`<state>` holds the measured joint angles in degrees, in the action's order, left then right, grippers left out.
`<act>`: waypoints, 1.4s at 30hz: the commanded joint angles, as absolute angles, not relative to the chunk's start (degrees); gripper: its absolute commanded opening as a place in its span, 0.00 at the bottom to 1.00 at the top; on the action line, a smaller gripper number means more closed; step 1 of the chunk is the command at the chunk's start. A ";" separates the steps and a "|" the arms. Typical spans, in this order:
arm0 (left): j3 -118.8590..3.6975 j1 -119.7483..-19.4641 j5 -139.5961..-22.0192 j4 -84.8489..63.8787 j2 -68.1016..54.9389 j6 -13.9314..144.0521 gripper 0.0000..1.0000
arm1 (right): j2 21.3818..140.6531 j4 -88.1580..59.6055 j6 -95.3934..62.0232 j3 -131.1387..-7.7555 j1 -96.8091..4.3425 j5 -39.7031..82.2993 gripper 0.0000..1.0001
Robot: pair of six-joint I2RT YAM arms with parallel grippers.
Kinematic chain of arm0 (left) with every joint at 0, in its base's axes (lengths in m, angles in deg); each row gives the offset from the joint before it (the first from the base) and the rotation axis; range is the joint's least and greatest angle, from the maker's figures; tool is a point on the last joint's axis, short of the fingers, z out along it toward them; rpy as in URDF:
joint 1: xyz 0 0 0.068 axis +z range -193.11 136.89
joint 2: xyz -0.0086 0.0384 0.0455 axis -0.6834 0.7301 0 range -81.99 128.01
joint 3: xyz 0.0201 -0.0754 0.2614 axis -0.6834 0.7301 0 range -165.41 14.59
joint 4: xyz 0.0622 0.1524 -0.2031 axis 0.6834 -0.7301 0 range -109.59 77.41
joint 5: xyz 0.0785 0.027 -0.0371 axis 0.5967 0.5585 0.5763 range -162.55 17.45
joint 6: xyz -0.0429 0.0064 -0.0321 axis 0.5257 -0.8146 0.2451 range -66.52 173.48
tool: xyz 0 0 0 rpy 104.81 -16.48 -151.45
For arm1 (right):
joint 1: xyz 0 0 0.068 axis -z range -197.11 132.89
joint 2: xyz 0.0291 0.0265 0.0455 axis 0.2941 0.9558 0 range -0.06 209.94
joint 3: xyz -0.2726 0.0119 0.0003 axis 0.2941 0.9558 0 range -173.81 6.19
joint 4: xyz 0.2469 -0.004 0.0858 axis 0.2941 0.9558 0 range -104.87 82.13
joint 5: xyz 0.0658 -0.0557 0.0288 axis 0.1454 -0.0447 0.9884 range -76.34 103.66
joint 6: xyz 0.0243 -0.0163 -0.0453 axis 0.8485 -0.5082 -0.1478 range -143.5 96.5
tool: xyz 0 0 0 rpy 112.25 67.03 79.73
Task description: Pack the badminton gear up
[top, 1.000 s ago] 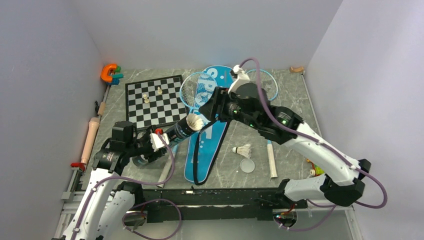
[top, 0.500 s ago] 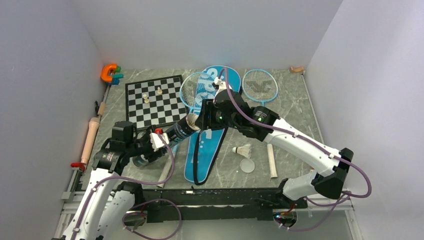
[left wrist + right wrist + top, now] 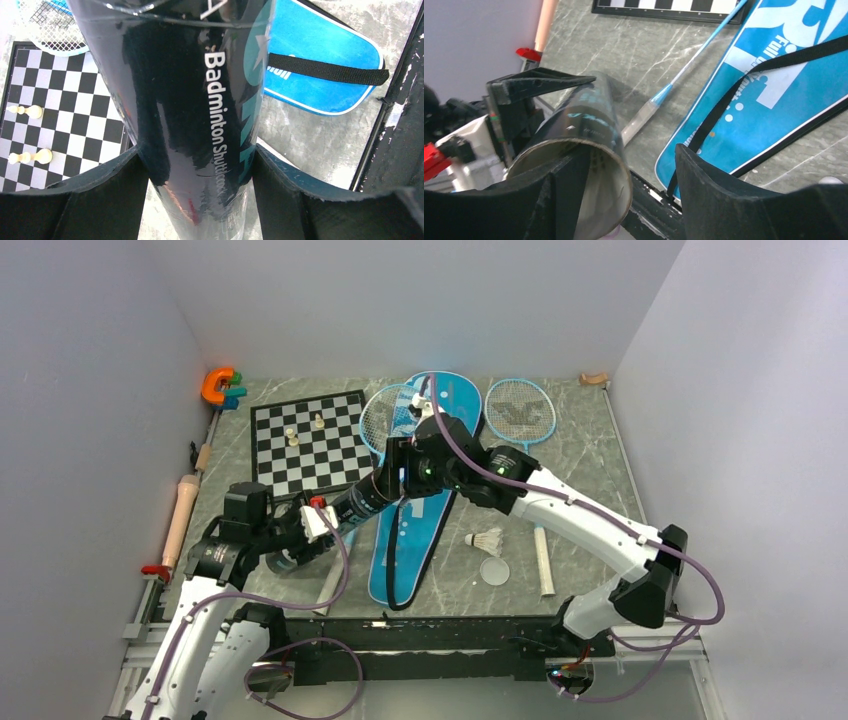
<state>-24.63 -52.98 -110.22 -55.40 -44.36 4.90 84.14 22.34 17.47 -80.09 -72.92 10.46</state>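
Top external view, left to right. Left tool (image 3: 197, 165) is clamped on the lower end of the black tube (image 3: 350, 505), holding it tilted off the surface (image 3: 590, 440) with its mouth up toward the right.

Change: the shuttlecock seen at the tube mouth a second ago no longer shows. Right tool (image 3: 398, 475) has moved onto the mouth, jaws apart, with no shuttlecock between them in the wrist view. Judged: that shuttlecock is now inside the tube.

Blue bag (image 3: 420, 530) lies flat beneath. One loose shuttlecock (image 3: 487, 540) sits on the surface further right. The right-hand racket (image 3: 519, 412) lies unpacked at the back.
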 commanded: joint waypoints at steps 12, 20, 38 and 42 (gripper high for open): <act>-24.42 -53.21 -111.06 -52.32 -44.60 4.76 0.41 | 61.34 28.68 19.21 -65.70 -54.78 14.46 0.80; -24.79 -53.21 -110.55 -52.62 -44.59 4.98 0.40 | 56.66 24.85 21.05 -39.60 -42.89 18.84 0.73; -25.14 -53.21 -110.70 -53.44 -44.63 4.96 0.40 | 60.26 10.81 23.16 -27.76 -40.13 20.32 0.67; -25.27 -53.21 -110.54 -53.89 -44.64 4.71 0.40 | 62.40 7.61 23.73 -27.68 -40.16 21.06 0.55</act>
